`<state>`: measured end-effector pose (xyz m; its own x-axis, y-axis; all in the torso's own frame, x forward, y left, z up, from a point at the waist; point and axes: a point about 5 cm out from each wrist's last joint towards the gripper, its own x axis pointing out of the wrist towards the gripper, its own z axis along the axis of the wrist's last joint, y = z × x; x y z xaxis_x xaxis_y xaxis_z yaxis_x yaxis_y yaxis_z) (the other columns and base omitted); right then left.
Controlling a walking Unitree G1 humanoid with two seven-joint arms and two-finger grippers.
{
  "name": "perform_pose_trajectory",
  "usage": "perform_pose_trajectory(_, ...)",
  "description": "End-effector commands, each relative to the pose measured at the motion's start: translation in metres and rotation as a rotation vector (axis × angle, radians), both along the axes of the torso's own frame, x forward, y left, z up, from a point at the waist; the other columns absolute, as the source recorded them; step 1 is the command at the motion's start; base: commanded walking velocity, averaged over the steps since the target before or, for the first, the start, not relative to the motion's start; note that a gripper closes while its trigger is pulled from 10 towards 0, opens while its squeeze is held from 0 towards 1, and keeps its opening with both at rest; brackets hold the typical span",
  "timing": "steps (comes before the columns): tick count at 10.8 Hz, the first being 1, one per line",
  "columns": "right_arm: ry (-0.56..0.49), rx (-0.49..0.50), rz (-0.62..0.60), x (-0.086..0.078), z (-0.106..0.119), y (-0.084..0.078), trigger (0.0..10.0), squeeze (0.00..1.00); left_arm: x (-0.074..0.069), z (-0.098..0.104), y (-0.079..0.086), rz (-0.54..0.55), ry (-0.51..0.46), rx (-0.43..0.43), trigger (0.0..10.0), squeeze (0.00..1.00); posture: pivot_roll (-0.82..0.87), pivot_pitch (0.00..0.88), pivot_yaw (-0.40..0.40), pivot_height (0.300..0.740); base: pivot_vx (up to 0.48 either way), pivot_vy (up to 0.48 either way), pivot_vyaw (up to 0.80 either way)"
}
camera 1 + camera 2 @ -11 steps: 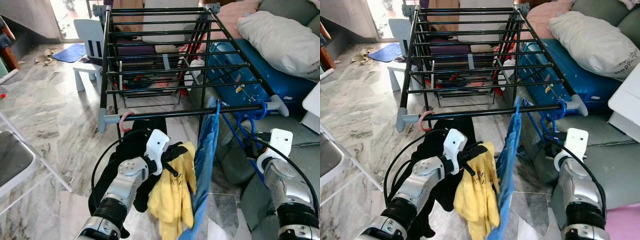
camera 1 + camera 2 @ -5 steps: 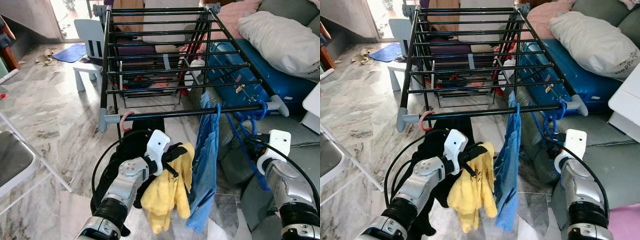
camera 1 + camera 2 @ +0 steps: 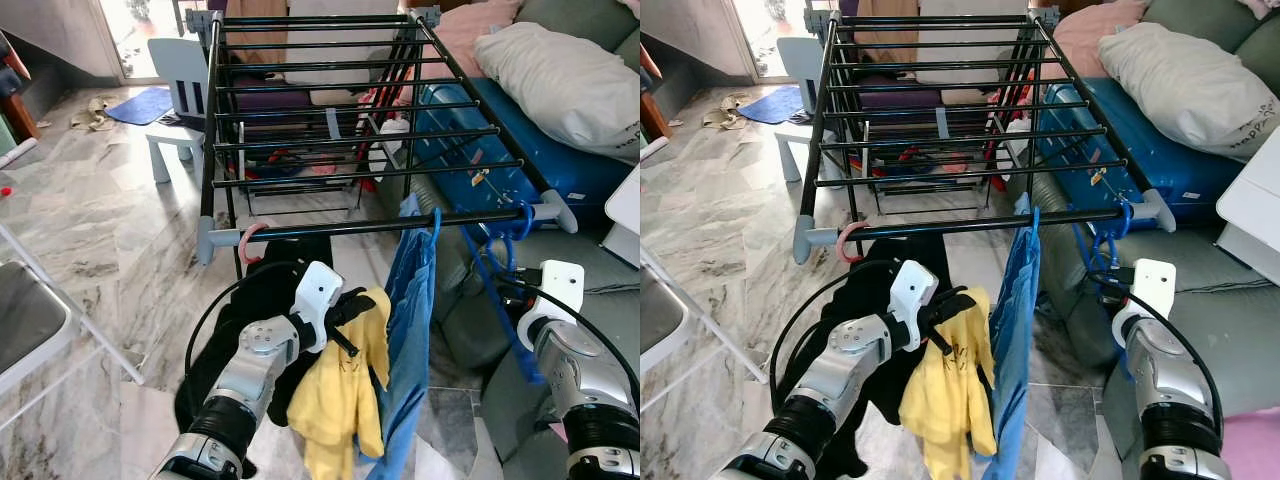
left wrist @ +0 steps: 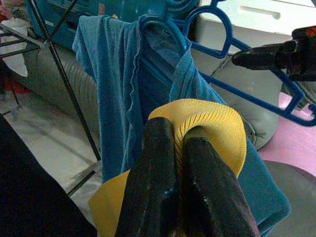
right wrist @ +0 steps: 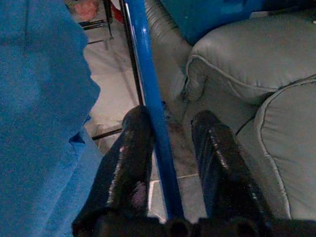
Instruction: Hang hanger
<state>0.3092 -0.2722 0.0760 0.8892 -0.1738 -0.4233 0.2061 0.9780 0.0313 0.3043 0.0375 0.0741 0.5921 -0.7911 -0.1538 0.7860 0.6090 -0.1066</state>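
The blue hanger [image 3: 495, 262] hooks the rack [image 3: 380, 226] front bar; open right tool [image 5: 165, 148] straddles it, left tool [image 4: 175, 163] pinches yellow cloth [image 3: 345, 395]. Backing the right tool away remains.

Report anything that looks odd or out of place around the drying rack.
The blue garment hangs bunched and lopsided from the rack's front bar. Clothes lie heaped on the floor under the rack, and a yellow cloth dangles from the left claw.

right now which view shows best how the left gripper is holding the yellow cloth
The left wrist view: the two black fingers are pinched shut on a fold of the yellow cloth. The eye views show the left gripper from the side, with the cloth hanging below beside the blue garment.
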Motion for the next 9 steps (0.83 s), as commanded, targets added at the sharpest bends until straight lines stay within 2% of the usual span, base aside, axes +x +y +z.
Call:
perform_pose_trajectory(1, -0.007, 0.001, -0.001, 0.003, 0.003, 0.0, 0.0, 0.0, 0.004, 0.007, -0.004, -0.003, -0.03, -0.004, 10.0, 0.0, 0.02, 0.0, -0.052, 0.74, 0.0, 0.0, 0.0)
perform_pose_trajectory(7, -0.057, -0.041, 0.038, 0.002, 0.01, 0.006, 0.0, 0.0, 0.003, 0.005, -0.006, 0.001, -0.033, 0.004, 10.0, 0.0, 0.02, 0.0, -0.059, 0.74, 0.0, 0.0, 0.0)
perform_pose_trajectory(9, -0.093, -0.072, 0.075, -0.002, 0.016, 0.012, 0.0, 0.0, 0.005, 0.004, -0.007, 0.049, -0.052, 0.041, 10.0, 0.0, 0.01, 0.0, -0.06, 0.74, 0.0, 0.0, 0.0)
